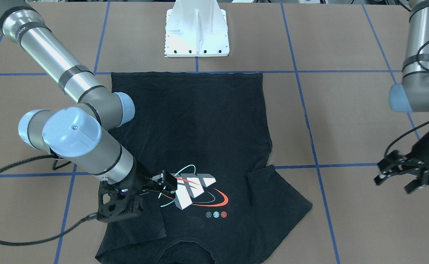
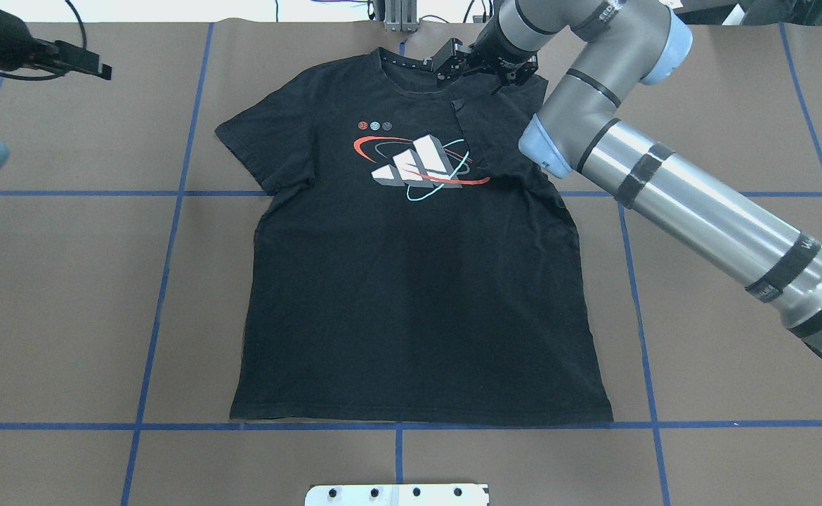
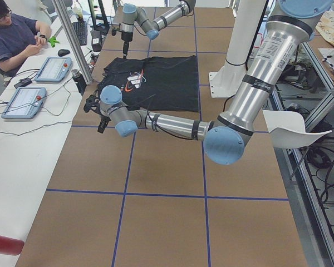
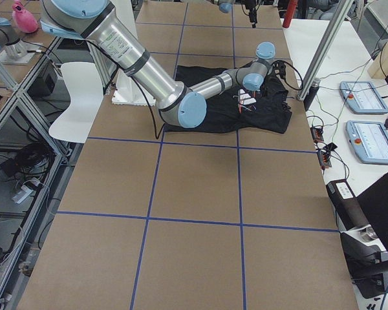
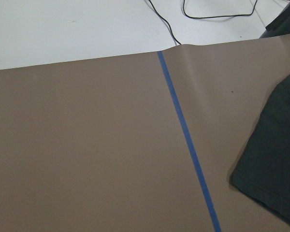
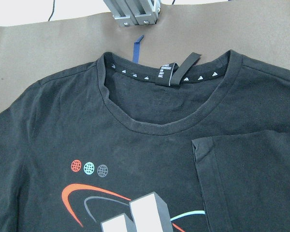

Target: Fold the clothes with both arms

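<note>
The black T-shirt (image 2: 418,302) is lying flat and face up on the brown table (image 2: 67,295), its hem running along the blue tape line (image 2: 172,426) nearest my white base (image 1: 197,33) and its collar (image 6: 159,123) pointing away from me. The sleeve on my right (image 6: 251,179) is lying folded inward over the chest, its edge covering the end of the teal ring in the chest graphic (image 2: 418,165), while the sleeve on my left (image 2: 249,140) is spreading out flat. I am holding my right gripper (image 1: 119,211) low over the shoulder on that folded side, beside the collar; I cannot tell whether its fingers are spread or pressed together, as the wrist camera is showing only cloth. I am holding my left gripper (image 1: 392,176) well apart from the shirt, above bare table, with its fingers spread and gripping nothing.
</note>
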Robot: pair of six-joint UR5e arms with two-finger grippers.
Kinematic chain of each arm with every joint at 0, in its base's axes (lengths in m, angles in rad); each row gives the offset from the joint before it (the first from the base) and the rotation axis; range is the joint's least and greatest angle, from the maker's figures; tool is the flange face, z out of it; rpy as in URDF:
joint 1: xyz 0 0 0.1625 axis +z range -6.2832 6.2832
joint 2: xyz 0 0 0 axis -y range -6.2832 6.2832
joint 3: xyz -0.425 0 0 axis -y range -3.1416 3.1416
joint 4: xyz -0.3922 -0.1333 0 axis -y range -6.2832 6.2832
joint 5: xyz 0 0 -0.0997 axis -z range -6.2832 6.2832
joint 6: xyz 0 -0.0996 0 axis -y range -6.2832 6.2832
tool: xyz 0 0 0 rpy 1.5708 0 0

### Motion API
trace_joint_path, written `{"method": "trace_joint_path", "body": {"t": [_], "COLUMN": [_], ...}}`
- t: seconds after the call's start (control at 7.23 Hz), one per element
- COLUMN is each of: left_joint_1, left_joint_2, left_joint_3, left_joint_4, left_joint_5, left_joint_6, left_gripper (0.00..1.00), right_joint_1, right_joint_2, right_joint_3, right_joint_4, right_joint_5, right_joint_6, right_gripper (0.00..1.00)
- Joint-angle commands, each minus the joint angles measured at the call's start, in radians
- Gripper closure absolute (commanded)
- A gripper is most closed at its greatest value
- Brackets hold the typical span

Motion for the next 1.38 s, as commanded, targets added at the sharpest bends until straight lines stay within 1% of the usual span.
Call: {"method": "trace_joint_path", "body": {"t": [0.0, 0.14, 0.28, 0.41, 0.55, 0.69, 0.97, 1.24], "left_joint_1": [0.128, 0.184, 0.219, 0.233, 0.241, 0.244, 0.244, 0.255], "left_joint_2": [-0.091, -0.096, -0.105, -0.116, -0.146, -0.166, -0.174, -0.174], "left_joint_3": [0.131, 0.154, 0.155, 0.175, 0.212, 0.237, 0.263, 0.271], "left_joint_4": [-0.136, -0.176, -0.180, -0.180, -0.180, -0.178, -0.177, -0.177], "left_joint_5": [0.148, 0.199, 0.233, 0.245, 0.257, 0.259, 0.259, 0.265], "left_joint_6": [-0.165, -0.222, -0.259, -0.264, -0.264, -0.267, -0.267, -0.266], "left_gripper": [0.00, 0.01, 0.01, 0.03, 0.14, 0.18, 0.22, 0.23], "right_joint_1": [0.006, 0.012, 0.015, 0.019, 0.022, 0.025, 0.036, 0.036], "right_joint_2": [-0.058, -0.060, -0.060, -0.060, -0.060, -0.060, -0.061, -0.060], "right_joint_3": [0.094, 0.094, 0.095, 0.095, 0.094, 0.092, 0.086, 0.084], "right_joint_4": [-0.003, -0.001, 0.002, 0.000, 0.000, 0.000, 0.002, 0.000], "right_joint_5": [0.027, 0.030, 0.043, 0.046, 0.046, 0.046, 0.050, 0.050], "right_joint_6": [0.012, 0.010, 0.010, 0.010, 0.010, 0.010, 0.010, 0.010], "right_gripper": [0.00, 0.00, 0.00, 0.00, 0.00, 0.00, 0.00, 0.00]}}
